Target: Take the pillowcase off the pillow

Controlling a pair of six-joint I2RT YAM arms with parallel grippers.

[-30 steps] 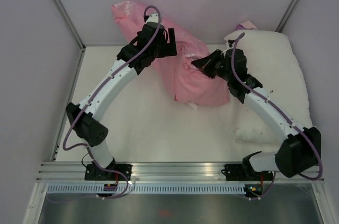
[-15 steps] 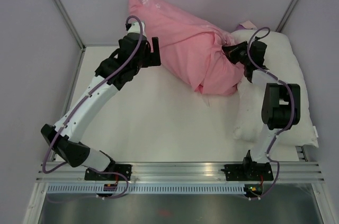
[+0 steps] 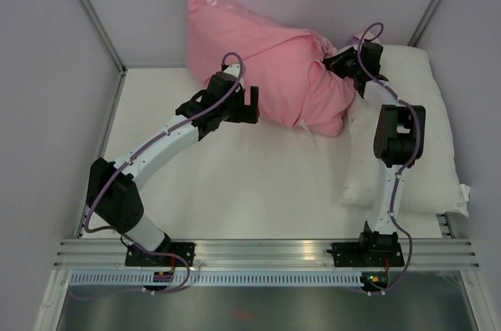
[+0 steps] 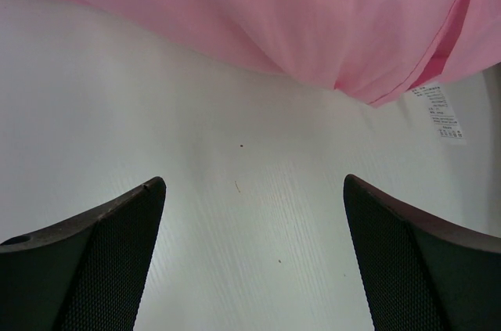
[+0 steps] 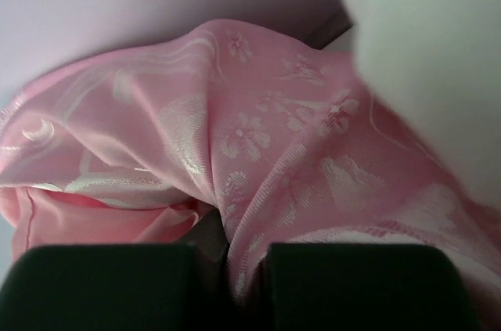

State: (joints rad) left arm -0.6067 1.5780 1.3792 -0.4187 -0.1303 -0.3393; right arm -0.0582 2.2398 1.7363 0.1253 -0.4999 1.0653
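Left of centre, the left gripper (image 3: 254,104) hangs over the table (image 3: 235,182), jaws apart and holding nothing, just beside the lower edge of the one pink pillowcase (image 3: 266,57). The case is plump, its filling hidden, and leans on the back wall at upper centre; one white label (image 4: 442,112) shows. The right gripper (image 3: 337,63) is clamped on the case's right end. One white pillow (image 3: 423,143) lies at right, touching the case.

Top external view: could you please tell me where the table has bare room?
Widest bare white table lies between the left arm, the large pink rose-print fabric pillowcase and the plump white pillow on the right. A smaller patch sits between the left wall and that arm. Back right is crowded: the right fingers pinch the pink fabric there.
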